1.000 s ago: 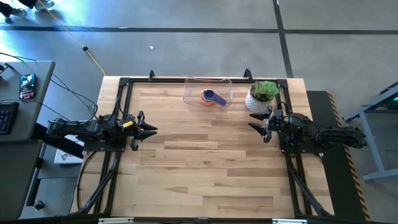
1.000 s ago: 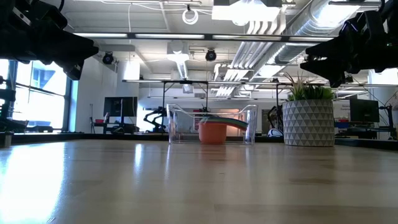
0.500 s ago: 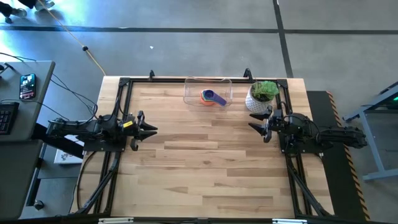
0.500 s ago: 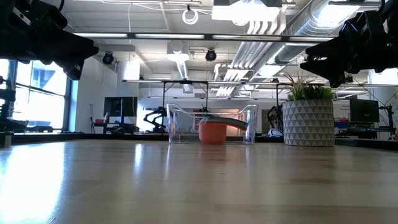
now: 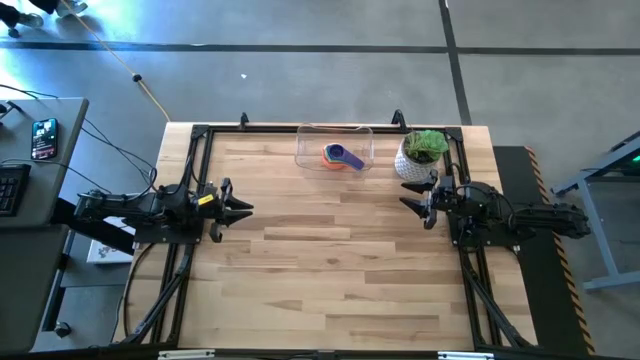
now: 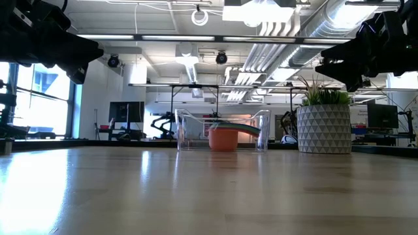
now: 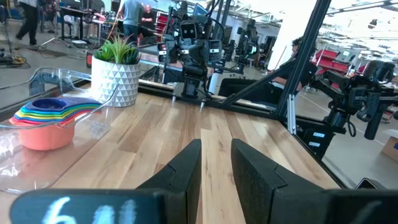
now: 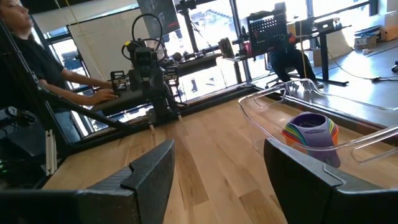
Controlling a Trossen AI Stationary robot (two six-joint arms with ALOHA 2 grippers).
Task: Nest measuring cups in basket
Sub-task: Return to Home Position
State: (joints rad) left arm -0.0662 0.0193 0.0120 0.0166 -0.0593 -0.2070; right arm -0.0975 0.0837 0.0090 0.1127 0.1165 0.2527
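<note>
The measuring cups sit nested in one stack, an orange cup outermost and a purple one on top, inside the clear basket at the table's far edge. The stack also shows in the low view, the left wrist view and the right wrist view. My left gripper hovers level at the table's left edge, open by a narrow gap. My right gripper hovers level at the right edge, part open. Both are far from the basket and hold nothing.
A white patterned pot with a green plant stands just right of the basket, close to my right gripper. A black frame runs along the table's edges. A person sits beyond the table's left side. Bare wood spreads between the arms.
</note>
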